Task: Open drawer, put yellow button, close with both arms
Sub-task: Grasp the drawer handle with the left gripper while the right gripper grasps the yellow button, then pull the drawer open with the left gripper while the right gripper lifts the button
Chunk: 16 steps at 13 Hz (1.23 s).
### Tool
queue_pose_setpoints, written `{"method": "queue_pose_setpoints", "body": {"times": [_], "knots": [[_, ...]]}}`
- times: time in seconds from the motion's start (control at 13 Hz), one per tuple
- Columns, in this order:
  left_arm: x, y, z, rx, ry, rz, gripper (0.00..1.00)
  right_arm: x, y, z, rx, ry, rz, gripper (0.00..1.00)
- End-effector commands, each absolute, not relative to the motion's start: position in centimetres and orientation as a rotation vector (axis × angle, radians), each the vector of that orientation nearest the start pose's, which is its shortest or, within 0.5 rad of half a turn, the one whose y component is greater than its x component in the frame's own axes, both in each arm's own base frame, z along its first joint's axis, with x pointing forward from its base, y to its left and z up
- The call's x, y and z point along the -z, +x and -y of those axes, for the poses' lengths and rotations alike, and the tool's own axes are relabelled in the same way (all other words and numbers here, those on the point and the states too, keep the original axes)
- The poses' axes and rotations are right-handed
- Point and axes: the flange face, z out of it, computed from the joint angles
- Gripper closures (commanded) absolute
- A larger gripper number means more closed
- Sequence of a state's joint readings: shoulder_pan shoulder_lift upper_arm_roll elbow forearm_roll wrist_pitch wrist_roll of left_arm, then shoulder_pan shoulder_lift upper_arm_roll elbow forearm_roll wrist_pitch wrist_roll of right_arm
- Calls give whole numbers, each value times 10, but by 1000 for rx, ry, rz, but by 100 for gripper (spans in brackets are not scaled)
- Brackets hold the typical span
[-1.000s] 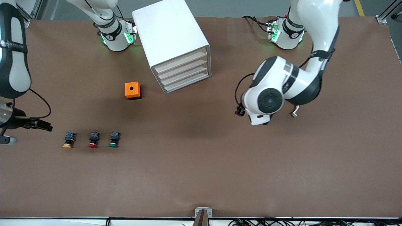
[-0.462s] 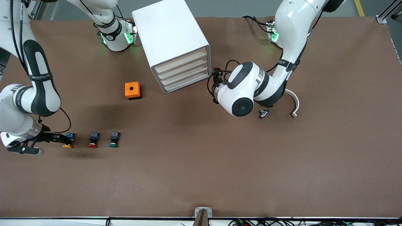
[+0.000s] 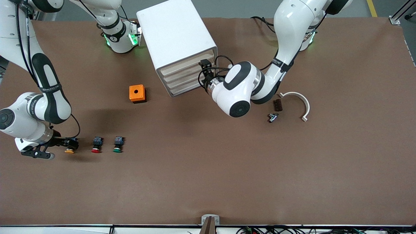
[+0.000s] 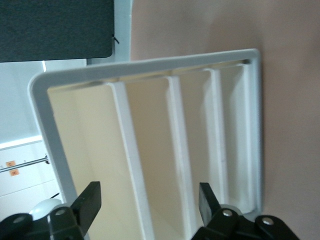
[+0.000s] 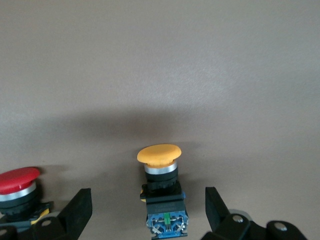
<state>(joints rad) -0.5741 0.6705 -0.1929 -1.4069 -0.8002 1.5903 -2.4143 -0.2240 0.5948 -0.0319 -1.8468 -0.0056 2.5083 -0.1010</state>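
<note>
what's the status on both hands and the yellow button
Left hand open at the white cabinet's top drawer, drawer shut. Right hand open, straddling the yellow-capped push button on the table, not gripped. Red-capped button beside it, clear.

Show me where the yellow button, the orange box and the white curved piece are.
yellow button (image 5: 159,154): right wrist view, on its round cap.
orange box (image 3: 136,93): front view, on its top face.
white curved piece (image 3: 302,98): front view, on the arc's bend.

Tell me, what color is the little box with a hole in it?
Orange. The little box shows best in the front view, beside the white cabinet.
</note>
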Motion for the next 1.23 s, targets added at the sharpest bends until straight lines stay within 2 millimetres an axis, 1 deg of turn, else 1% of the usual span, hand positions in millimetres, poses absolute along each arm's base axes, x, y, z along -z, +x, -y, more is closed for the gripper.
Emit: {"method": "queue_pose_setpoints", "body": {"times": [0.0,0.08,0.15,0.23,0.38,0.54,0.62,0.69,0.77,0.92,1.0,1.15], "knots": [[-316,438,533,1618,1901,-2646,19,-206,622,167,104,-3167,-192,0],[-311,428,541,1614,1929,-2651,26,-203,621,167,106,-3167,-192,0],[-309,424,544,1615,1941,-2651,28,-197,620,167,95,-3166,-191,0],[-306,421,546,1618,1947,-2653,37,-195,620,168,92,-3167,-192,0],[-299,419,547,1623,1955,-2657,69,-192,620,168,89,-3168,-178,0],[-297,425,542,1611,1951,-2656,99,-189,621,168,93,-3170,-168,0],[-297,432,536,1601,1939,-2661,100,-183,620,170,81,-3170,-141,0],[-298,445,526,1597,1914,-2662,100,-181,619,171,85,-3173,-112,0],[-299,459,514,1597,1897,-2643,100,-181,618,174,84,-3175,-68,19],[-309,494,485,1599,1813,-2626,100,-181,617,178,81,-3175,-52,78],[-316,509,473,1597,1782,-2611,100,-181,617,177,82,-3173,-59,100],[-322,543,441,1593,1722,-2562,100,-182,617,177,75,-3166,-86,100]]}}
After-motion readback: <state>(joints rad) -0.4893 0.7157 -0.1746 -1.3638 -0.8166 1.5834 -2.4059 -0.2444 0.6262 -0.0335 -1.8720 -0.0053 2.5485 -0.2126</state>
